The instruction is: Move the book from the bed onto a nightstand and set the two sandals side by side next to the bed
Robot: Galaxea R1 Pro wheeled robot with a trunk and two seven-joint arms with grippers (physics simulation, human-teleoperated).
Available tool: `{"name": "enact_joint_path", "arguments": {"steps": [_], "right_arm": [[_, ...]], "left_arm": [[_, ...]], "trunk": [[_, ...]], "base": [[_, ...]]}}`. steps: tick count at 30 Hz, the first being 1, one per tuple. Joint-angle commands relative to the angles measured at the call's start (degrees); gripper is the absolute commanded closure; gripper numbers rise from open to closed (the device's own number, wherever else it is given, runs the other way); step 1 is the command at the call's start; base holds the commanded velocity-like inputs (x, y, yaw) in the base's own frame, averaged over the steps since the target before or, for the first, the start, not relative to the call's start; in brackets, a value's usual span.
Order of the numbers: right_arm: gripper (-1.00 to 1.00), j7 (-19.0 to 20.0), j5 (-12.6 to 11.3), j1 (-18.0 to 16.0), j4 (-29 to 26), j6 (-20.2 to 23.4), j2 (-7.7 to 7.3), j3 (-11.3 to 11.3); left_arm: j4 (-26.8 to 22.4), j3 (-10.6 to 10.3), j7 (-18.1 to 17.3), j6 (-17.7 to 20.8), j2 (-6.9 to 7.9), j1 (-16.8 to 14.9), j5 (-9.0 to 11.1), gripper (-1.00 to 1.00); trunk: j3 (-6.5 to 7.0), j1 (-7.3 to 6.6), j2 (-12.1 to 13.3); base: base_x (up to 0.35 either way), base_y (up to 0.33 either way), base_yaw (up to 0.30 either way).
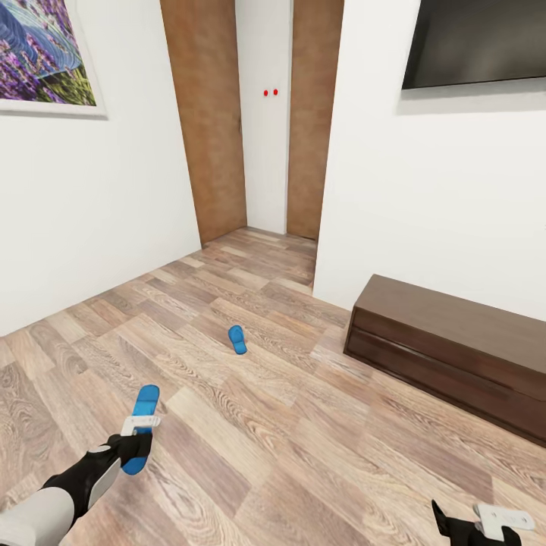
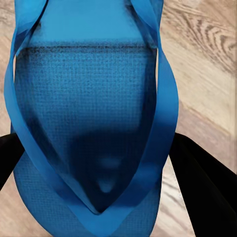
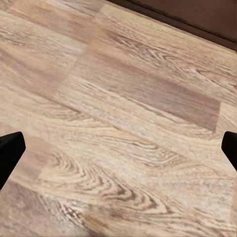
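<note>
Gripping one flat, woven-textured blue sandal point(image 1: 141, 425), the left gripper point(image 1: 135, 446) hung above the wood-plank floor point(image 1: 303, 425); the other sandal point(image 1: 237, 339) lay beyond it. The right gripper point(image 3: 118, 148) gaped wide, empty.

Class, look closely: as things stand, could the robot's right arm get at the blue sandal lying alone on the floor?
Probably not yet. The right claw hangs open and low, with bare floor between it and the far sandal; nothing blocks the way.

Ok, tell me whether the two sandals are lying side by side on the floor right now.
No: one sandal lies alone on the plank floor, while the other sandal sits between the fingers of the left gripper, well apart from it.
</note>
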Motion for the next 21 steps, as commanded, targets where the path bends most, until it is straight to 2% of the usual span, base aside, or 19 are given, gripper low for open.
{"name": "enact_joint_path", "arguments": {"steps": [1, 10, 21], "right_arm": [[-1.0, 0.31, 0.03, -0.01, 0.17, 0.3, 0.01, -0.08], [-1.0, 0.31, 0.0, -0.12, 1.17, 0.25, 0.01, -0.1], [-1.0, 0.3, -0.05, -1.52, 4.12, -0.48, 0.01, -0.37]], "left_arm": [[-0.12, -0.29, -0.1, -0.03, 0.06, 0.02, 0.82, 1.0], [-0.17, -0.34, -0.32, -3.17, 0.0, 0.28, 1.15, 1.0], [-0.13, -0.36, -0.44, -3.7, 0.03, 0.32, 1.12, 1.0]], "trunk": [[-0.04, -0.01, -0.02], [-0.04, -0.01, -0.02], [-0.04, -0.01, -0.02]], "base": [[0.0, 0.0, 0.0], [0.028, 0.004, 0.0], [0.258, 0.066, 0.0]]}}
